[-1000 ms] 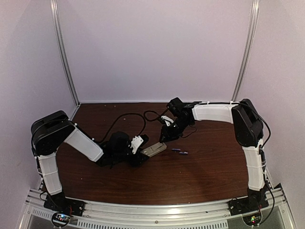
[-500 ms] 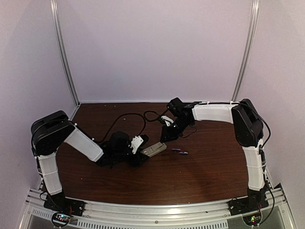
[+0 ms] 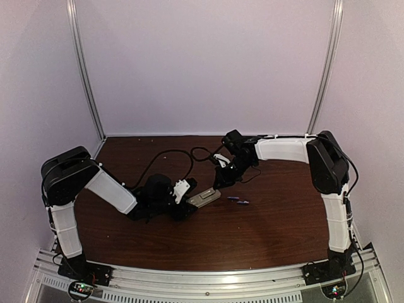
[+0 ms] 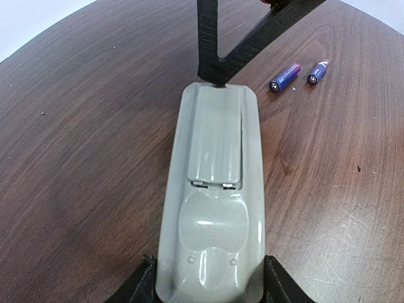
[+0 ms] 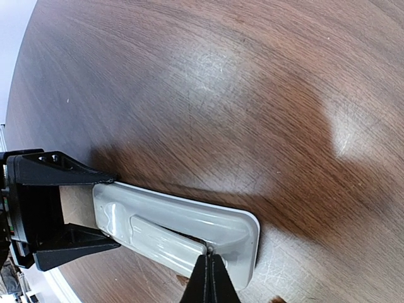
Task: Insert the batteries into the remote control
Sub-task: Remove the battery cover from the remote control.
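The remote control point(image 4: 214, 214) lies back-up on the table, with my left gripper point(image 4: 209, 284) shut on its near end, one finger on each side. Its battery cover point(image 4: 216, 136) sits in place, and in the right wrist view the cover point(image 5: 161, 243) shows a dark gap under one end. My right gripper point(image 5: 209, 259) is shut, its tips together and touching that end of the cover on the remote control point(image 5: 189, 218). Two batteries point(image 4: 284, 77) point(image 4: 317, 71) lie loose on the wood just right of the remote. From above, the remote control point(image 3: 203, 197) lies between the left gripper point(image 3: 188, 203) and the right gripper point(image 3: 218, 185), with the batteries point(image 3: 238, 201) beside it.
Black cables point(image 3: 165, 158) trail over the dark wooden table point(image 3: 252, 240) behind the left arm. White walls and metal posts point(image 3: 85, 76) close in the back and sides. An aluminium rail point(image 3: 202, 278) runs along the near edge.
The right gripper's fingers have drawn together at the remote's far end. The left arm, the remote and the batteries have not moved.
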You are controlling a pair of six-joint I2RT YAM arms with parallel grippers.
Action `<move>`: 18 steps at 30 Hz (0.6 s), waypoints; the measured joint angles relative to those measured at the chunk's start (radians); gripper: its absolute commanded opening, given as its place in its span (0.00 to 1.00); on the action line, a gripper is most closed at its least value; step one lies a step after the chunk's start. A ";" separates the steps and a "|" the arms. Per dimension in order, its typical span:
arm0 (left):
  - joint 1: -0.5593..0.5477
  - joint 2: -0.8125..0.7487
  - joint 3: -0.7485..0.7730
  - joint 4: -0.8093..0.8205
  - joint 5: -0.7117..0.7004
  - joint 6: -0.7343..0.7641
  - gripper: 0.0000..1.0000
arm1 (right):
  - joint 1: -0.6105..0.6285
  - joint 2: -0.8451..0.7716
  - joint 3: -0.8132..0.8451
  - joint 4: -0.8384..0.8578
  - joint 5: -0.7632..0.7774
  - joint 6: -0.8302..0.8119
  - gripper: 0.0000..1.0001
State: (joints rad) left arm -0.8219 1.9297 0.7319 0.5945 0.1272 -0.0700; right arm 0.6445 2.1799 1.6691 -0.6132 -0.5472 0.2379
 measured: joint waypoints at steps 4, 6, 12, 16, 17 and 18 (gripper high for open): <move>0.000 0.000 0.002 -0.002 0.000 0.000 0.36 | -0.003 0.000 0.000 0.001 -0.008 0.001 0.00; 0.000 0.000 0.002 -0.003 0.000 0.000 0.35 | -0.004 0.000 0.000 0.001 -0.011 0.002 0.00; 0.000 0.000 0.009 -0.014 0.000 0.000 0.36 | -0.015 0.000 -0.006 0.008 -0.030 0.009 0.00; 0.000 0.000 0.011 -0.018 0.000 0.001 0.36 | -0.028 -0.009 -0.014 0.014 -0.045 0.026 0.00; 0.000 0.000 0.011 -0.018 0.000 0.001 0.36 | -0.032 -0.014 -0.015 0.015 -0.045 0.028 0.00; 0.000 0.000 0.011 -0.019 0.000 0.001 0.36 | -0.039 -0.021 -0.016 0.018 -0.048 0.031 0.00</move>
State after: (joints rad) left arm -0.8223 1.9297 0.7429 0.5758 0.1272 -0.0692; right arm 0.6056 2.1590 1.6531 -0.5953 -0.5949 0.2691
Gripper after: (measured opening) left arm 0.515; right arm 0.007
